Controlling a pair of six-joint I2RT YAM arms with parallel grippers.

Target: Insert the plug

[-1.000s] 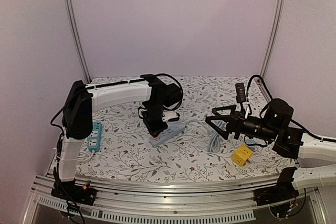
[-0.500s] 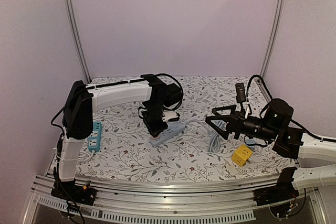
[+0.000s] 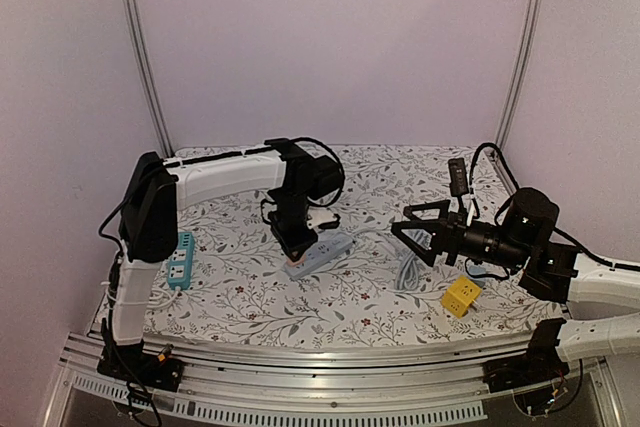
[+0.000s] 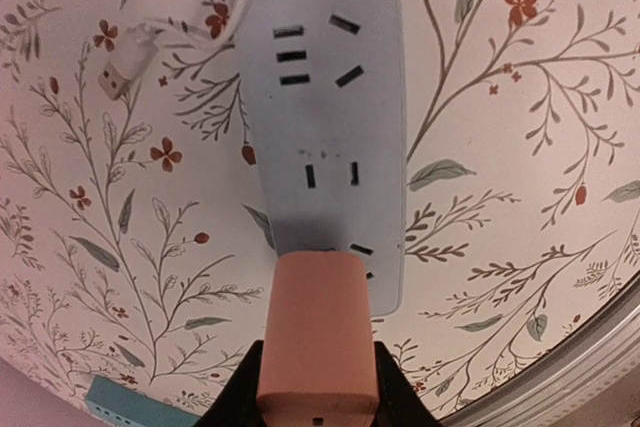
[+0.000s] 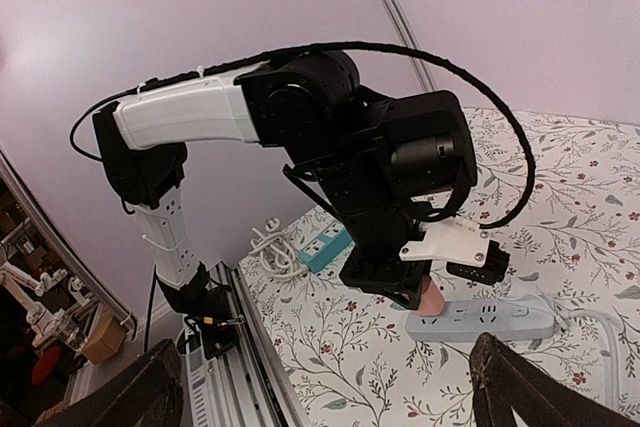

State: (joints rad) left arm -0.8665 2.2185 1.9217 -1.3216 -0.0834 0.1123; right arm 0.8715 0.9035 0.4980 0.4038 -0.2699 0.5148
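A grey-blue power strip [image 4: 325, 117] lies on the floral table; it also shows in the top view [image 3: 322, 255] and the right wrist view [image 5: 490, 321]. My left gripper [image 4: 318, 402] is shut on a salmon-pink plug [image 4: 318, 332], held upright over the strip's near end; its tip stands at the end socket [image 5: 430, 299]. Whether it is seated I cannot tell. My right gripper [image 3: 412, 234] is open and empty, held in the air right of the strip, its fingers [image 5: 515, 387] spread wide.
A teal power strip [image 3: 180, 259] with a white coiled cord [image 5: 268, 247] lies at the left edge. A yellow cube adapter [image 3: 460, 296] and a grey cable [image 3: 409, 272] lie at the right. A white USB connector [image 4: 112, 80] lies beside the grey strip.
My left arm has shifted slightly with the plug. The right arm has not moved.
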